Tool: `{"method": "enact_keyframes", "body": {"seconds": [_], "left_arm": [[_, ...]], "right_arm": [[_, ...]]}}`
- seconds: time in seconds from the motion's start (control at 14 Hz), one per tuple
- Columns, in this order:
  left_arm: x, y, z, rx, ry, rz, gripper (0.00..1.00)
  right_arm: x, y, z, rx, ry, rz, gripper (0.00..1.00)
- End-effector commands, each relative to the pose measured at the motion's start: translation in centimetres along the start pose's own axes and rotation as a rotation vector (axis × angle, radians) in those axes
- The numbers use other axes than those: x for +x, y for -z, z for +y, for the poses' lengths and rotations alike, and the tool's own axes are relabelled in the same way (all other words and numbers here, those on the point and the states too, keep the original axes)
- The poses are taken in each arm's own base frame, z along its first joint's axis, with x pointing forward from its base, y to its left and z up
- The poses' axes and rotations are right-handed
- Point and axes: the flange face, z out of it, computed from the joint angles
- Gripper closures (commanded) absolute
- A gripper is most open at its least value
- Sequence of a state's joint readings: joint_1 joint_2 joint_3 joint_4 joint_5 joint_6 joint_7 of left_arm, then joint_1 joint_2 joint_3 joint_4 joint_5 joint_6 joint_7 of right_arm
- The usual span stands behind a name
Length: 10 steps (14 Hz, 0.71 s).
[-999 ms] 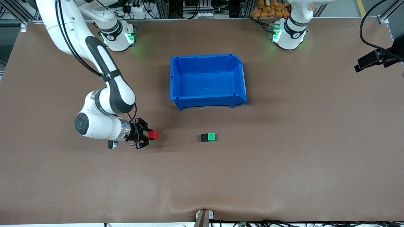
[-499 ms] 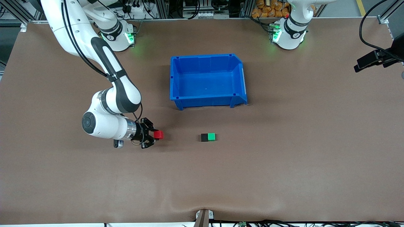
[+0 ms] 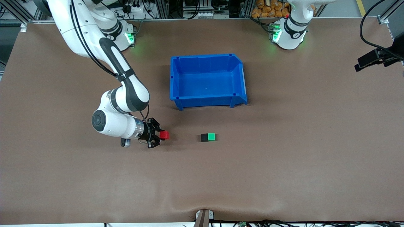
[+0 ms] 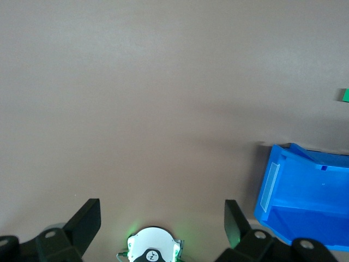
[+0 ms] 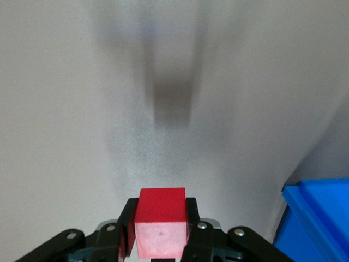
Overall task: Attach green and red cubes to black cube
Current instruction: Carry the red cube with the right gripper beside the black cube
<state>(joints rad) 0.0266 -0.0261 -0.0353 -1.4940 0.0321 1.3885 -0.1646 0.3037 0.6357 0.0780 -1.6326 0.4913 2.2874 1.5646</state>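
- The red cube [image 3: 164,135] is a small, smooth, sharp-edged block of plain bright colour; in the right wrist view [image 5: 161,221] its faces look matte and even.
- The black cube [image 3: 204,137] and green cube [image 3: 211,136] are the same small size, and they sit pressed side by side on the table, the green one toward the left arm's end.
- The table [image 3: 284,157] is covered with a dull brown sheet that has a slight ripple at the edge nearest the front camera.
- The blue bin [image 3: 207,80] is glossy moulded plastic, open-topped, with straight walls and one slanted corner.
- Taking the bin as landmark: the black and green pair lies nearer to the front camera than the bin, a short way off its wall.
- The right gripper [image 3: 157,137] is clenched on the red cube, low over the table, toward the right arm's end from the bin and from the pair.
- Bare table lies between the red cube and the black cube; they are apart, at about the same depth.
- The left gripper [image 4: 162,218] has its fingers [image 4: 87,218] spread wide with nothing between them; that arm waits high over its own base, beside the bin.
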Motion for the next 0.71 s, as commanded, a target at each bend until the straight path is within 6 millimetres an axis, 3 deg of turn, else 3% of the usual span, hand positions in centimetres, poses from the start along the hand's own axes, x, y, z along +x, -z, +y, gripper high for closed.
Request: {"method": "enact_keyframes", "body": {"seconds": [0.0,0.64], "left_arm": [[-1.1,0.3,-0.2,-0.017,0.010,-0.003,0.00],[-1.0,0.2,-0.2,-0.017,0.010,-0.005,0.00]], "right_arm": [[-1.0,-0.2,-0.6,0.013,-0.036,-0.018,1.00],[-2.5,-1.5,-0.6,0.044,-0.062,-0.017,1.00]]}}
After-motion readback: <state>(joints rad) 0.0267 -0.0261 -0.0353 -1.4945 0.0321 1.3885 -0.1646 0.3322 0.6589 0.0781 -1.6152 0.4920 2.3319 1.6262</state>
